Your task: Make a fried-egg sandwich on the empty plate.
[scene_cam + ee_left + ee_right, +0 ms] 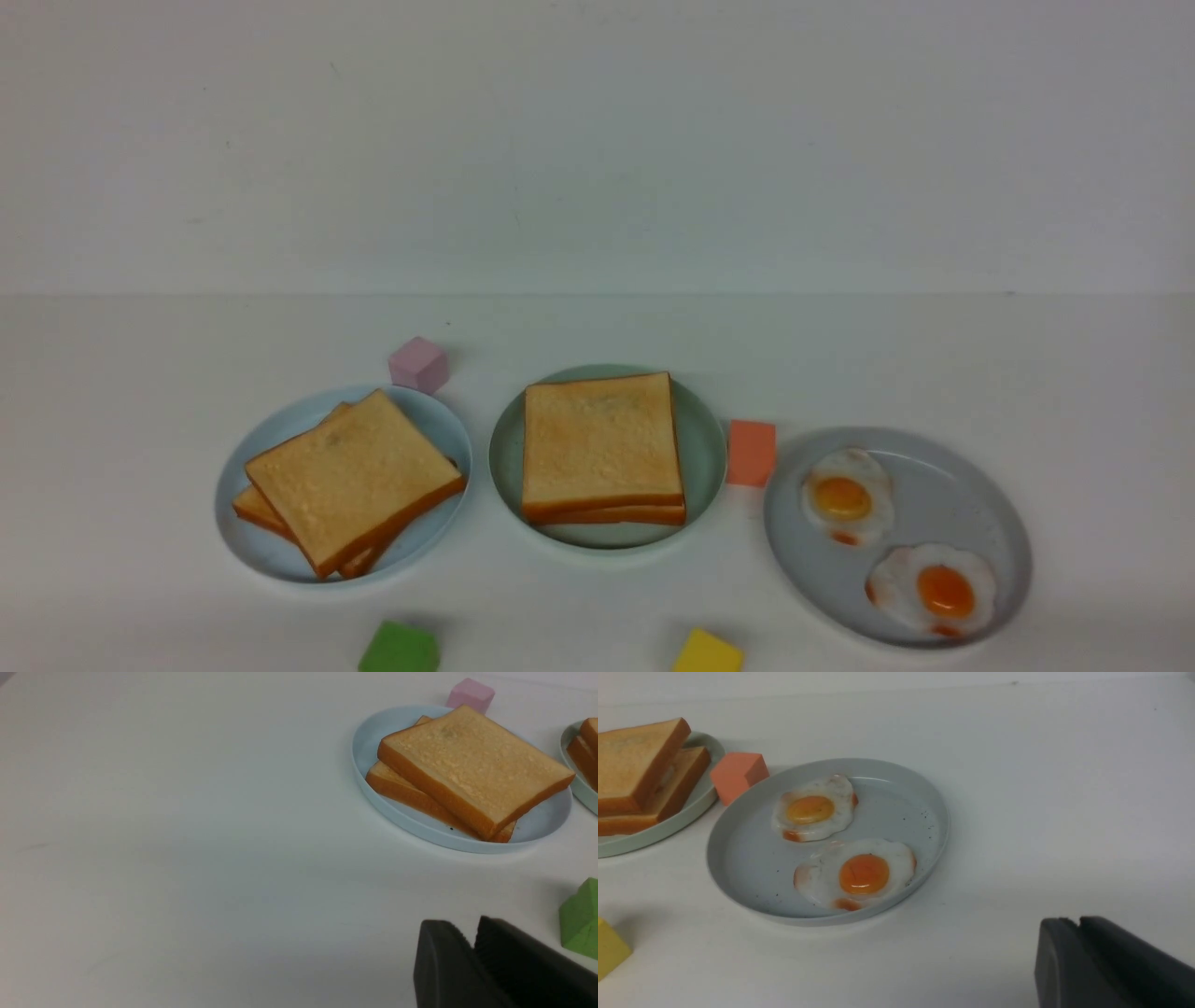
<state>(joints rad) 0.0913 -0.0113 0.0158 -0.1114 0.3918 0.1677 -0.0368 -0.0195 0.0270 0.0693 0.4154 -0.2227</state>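
The fried-egg sandwich (602, 448) is two stacked toast slices resting on the mint-green plate (711, 457) at the table's centre. The egg between the slices does not show in the front view. The right wrist view catches the sandwich (635, 765) and its plate (691, 807) at the picture's edge. Neither arm appears in the front view. My left gripper (469, 931) hovers over bare table near the green block, jaws together and empty. My right gripper (1078, 921) hangs beside the grey plate, its jaws likewise together with nothing between them.
A pale blue plate (271, 551) holds spare toast slices (355, 476). A grey speckled plate (1008, 523) carries two fried eggs (845, 495) (938, 588). Foam blocks lie around: pink (418, 364), orange (751, 453), green (400, 649), yellow (708, 653).
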